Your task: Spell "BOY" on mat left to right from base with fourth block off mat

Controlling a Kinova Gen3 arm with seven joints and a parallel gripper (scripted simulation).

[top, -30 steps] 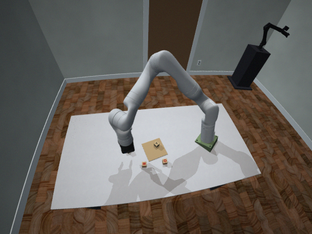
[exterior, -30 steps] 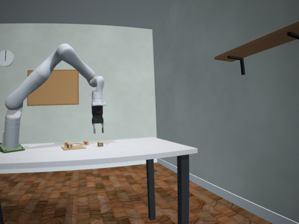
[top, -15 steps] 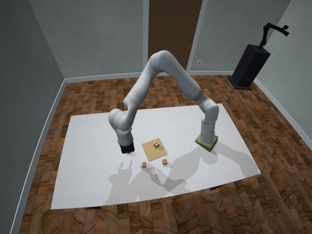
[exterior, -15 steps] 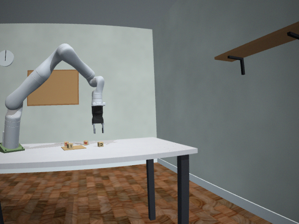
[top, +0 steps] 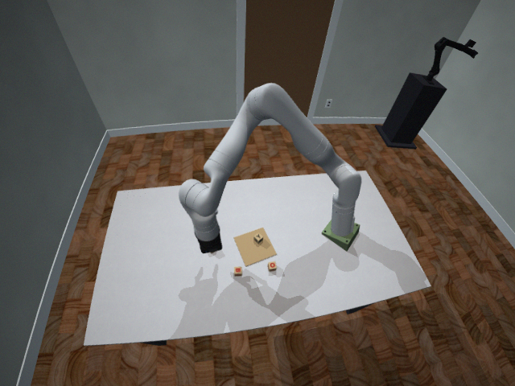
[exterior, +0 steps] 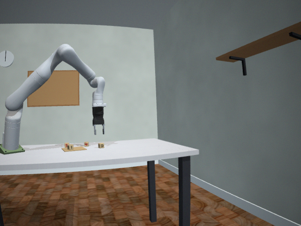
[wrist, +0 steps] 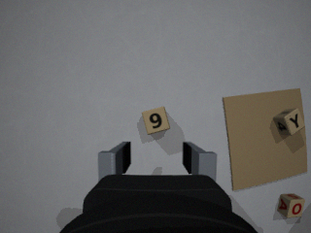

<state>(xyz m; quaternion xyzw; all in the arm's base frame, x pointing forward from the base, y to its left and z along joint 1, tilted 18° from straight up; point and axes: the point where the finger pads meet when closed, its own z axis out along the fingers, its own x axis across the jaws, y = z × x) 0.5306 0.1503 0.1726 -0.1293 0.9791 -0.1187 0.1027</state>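
Observation:
The tan mat lies flat on the white table. The Y block sits on the mat, tilted in the wrist view. The O block and the B block lie on the table just off the mat's near edge. The block marked 9 lies on the table away from the mat, also seen in the side view. My gripper is open and empty, well above the table, almost over the 9 block. The arm hides that block in the overhead view.
The robot base stands on a green plate to the right of the mat. The table's far edge lies beyond the 9 block in the side view.

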